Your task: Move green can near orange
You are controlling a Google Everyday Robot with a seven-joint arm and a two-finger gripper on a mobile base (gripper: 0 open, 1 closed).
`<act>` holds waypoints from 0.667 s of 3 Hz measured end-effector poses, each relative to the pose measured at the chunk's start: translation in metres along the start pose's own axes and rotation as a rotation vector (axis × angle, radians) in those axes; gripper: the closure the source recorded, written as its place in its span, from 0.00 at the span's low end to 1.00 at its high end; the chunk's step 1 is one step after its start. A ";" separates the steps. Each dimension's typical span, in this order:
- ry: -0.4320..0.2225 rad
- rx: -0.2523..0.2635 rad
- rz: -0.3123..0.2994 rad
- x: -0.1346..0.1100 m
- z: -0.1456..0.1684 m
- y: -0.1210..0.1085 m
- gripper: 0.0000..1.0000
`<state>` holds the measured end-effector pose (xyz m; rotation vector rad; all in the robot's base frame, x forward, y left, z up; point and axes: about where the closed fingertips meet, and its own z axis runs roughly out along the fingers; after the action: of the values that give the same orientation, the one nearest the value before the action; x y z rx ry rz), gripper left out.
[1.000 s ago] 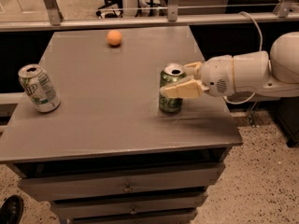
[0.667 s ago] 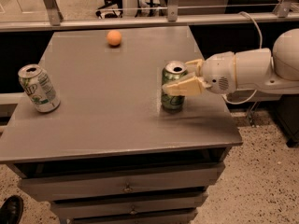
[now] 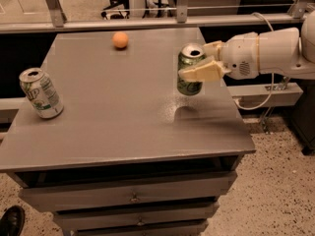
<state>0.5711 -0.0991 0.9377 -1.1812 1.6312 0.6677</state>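
Note:
The green can (image 3: pixel 188 72), dark green with pale lettering and a silver top, hangs upright a little above the right side of the grey table (image 3: pixel 118 127), its shadow below it. My gripper (image 3: pixel 198 63) comes in from the right on a white arm and is shut on the can, one cream finger (image 3: pixel 201 72) across its front. The orange (image 3: pixel 120 40), small and round, lies at the table's far middle, to the upper left of the can and well apart from it.
A white-and-green can (image 3: pixel 41 93) with a printed label stands tilted near the table's left edge. Drawers (image 3: pixel 133 196) sit under the tabletop. A metal rail (image 3: pixel 147 23) runs behind the table. A cable (image 3: pixel 261 97) hangs by the arm.
The gripper has lifted the green can off the table and carried it slightly up and away; its shadow now shows below it. The orange and the other can have not moved.

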 end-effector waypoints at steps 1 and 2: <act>-0.034 -0.021 -0.015 -0.003 0.020 -0.002 1.00; -0.088 -0.013 -0.031 -0.009 0.050 -0.026 1.00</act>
<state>0.6150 -0.0636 0.9297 -1.1683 1.5345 0.7023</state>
